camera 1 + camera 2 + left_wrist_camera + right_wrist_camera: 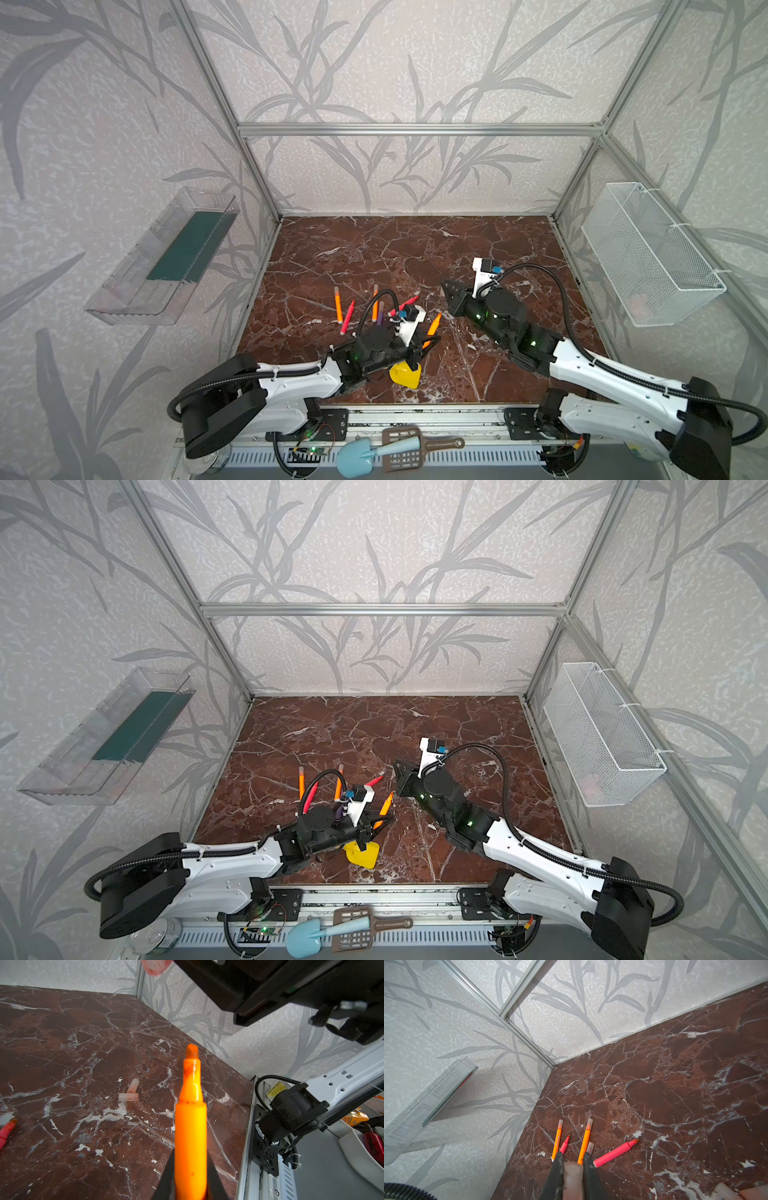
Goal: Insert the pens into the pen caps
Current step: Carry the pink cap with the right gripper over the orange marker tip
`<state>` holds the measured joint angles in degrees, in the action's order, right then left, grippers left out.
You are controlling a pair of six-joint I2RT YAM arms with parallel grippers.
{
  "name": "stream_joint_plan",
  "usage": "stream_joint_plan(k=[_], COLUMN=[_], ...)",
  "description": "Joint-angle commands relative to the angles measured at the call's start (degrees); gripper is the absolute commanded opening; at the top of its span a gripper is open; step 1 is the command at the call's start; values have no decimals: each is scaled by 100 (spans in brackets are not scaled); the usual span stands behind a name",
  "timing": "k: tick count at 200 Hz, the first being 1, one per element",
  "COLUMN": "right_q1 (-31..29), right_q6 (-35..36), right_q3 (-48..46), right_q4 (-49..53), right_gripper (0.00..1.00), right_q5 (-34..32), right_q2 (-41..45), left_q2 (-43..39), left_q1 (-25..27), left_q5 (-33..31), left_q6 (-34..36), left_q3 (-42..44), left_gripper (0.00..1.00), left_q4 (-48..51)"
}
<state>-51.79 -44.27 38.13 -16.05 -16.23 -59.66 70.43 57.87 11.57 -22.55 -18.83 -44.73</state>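
the left gripper point(190, 1159) is clenched on an orange pen point(190, 1122), its bare tip pointing straight out past the fingers. ahead of that tip and off its line hangs the pen cap point(154, 966), pinched in the right gripper point(573, 1155). the cap's mouth should probably be squared to the pen's axis first, then pushed on slowly. farther beyond, two spare caps point(128, 1097) lie touching on the table point(62, 1043).

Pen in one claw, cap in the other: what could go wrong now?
The orange pen in the left gripper and the cap in the right gripper are apart in mid-air; a slight misalignment may jam the tip against the rim. The small, smooth cap could also slip or twist when pushed.
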Motion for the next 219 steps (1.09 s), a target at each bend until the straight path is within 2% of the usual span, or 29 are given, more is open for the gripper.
stream_joint_plan(k=[1,60,126,219], right_q1=[-79,-208,-483,-569], right_q6=[111,-37,-291,-18], right_q3=[77,-187,-839,-575], right_q4=[-472,-563,-1106,-952], right_gripper=[0,0,0,0], right_q5=[43,-112,-276,-557], right_q2=[-28,14,200,376], left_q2=[51,-63,-227,-171], left_q1=[31,40,39,46], left_q5=[-129,-323,-498,-399], left_q6=[116,85,66,79], left_q3=[-159,-67,31,-20], left_gripper=[0,0,0,0], left_q4=[-243,-277,-246,-215])
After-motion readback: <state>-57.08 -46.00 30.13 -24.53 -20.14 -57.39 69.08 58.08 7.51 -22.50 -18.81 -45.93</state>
